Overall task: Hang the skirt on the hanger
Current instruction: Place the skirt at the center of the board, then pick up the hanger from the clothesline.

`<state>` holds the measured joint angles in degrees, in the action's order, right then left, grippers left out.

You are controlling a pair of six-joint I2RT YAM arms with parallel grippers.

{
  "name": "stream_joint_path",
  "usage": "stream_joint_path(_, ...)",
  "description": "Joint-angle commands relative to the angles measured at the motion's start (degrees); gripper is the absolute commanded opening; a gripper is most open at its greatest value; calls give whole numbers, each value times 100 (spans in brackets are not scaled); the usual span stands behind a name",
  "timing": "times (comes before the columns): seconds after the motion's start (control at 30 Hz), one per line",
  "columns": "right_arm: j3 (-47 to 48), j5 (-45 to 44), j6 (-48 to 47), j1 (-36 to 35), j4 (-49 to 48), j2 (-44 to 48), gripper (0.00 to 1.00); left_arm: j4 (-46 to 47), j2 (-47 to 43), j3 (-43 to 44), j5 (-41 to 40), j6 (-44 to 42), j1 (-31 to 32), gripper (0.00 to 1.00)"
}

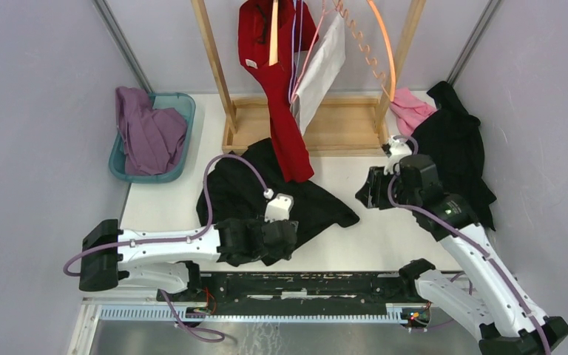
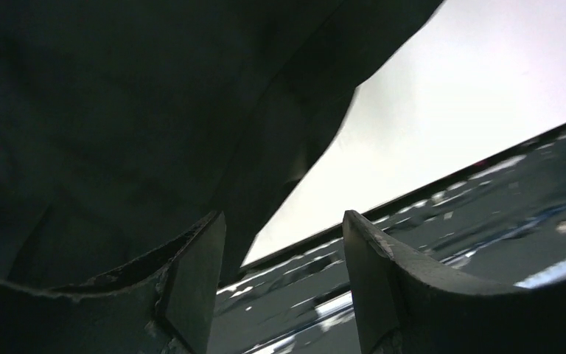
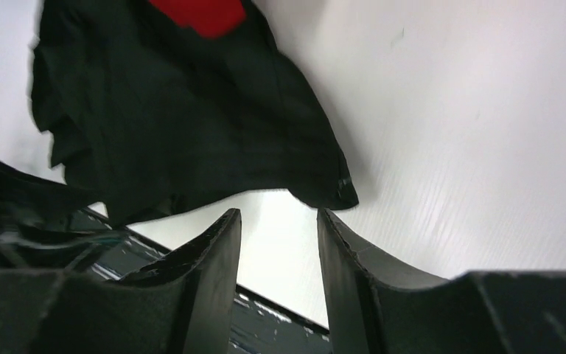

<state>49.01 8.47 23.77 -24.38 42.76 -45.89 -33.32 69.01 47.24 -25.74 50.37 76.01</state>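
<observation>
**Skirt on the table, both arms closing in on its near hem**

The black skirt point(image 1: 266, 194) lies crumpled on the table point(image 1: 384, 237) just in front of the wooden rack point(image 1: 218, 66). Its far edge is tucked under the tail of the red garment point(image 1: 281, 111) that hangs from the rack. None of it is lifted or threaded onto a hanger, so the task looks to be at its opening step: getting hold of the cloth.

The left gripper point(image 1: 287, 238) sits low at the skirt edge farthest from the rack. Its jaws stand wide apart with nothing between them. In the left wrist view the dark fabric lies against the outer side of one finger point(image 2: 195, 280), not in the gap. That low, flat approach probably aims to slide a finger under the hem, since limp cloth offers no firm edge to pinch from above.

The right gripper point(image 1: 364, 196) hovers in front of the rack's right foot, just off the skirt's right corner and facing it. Its jaws are parted more narrowly and hold nothing. Two grips would likely be needed to spread the waistband.

An orange hanger point(image 1: 384, 44) hangs bare on the rack's right side and seems the likeliest target.
</observation>
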Motion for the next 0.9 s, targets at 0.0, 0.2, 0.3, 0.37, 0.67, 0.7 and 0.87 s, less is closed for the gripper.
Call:
stream_joint_path(0.0, 1322, -325, -254, -8, -82, 90, 49, -490, -413, -364, -529, 939, 269, 66)
stream_joint_path(0.2, 3852, -1117, -900, -14, 601, -924, 49, -646, -621, -413, -691, 1122, 453, 64)
stream_joint_path(0.3, 5137, -1682, -1200, -5, 621, -1530, 50, -731, -662, -361, -696, 1146, 488, 64)
stream_joint_path(0.37, 5752, -2027, -1428, 0, 504, -2038, 51, -730, -742, -401, -696, 1181, 503, 64)
stream_joint_path(0.67, 7178, -1921, -1816, 516, -695, -4164, 52, -1349, -1299, -290, -1183, 1248, 512, 64)
stream_joint_path(0.7, 7266, -1859, -1773, 622, -800, -4298, 52, -1509, -1388, -218, -1328, 1268, 512, 65)
stream_joint_path(0.87, 7758, -1350, -1489, 1135, -1138, -4964, 52, -1656, -1720, -136, -1506, 1213, 514, 66)
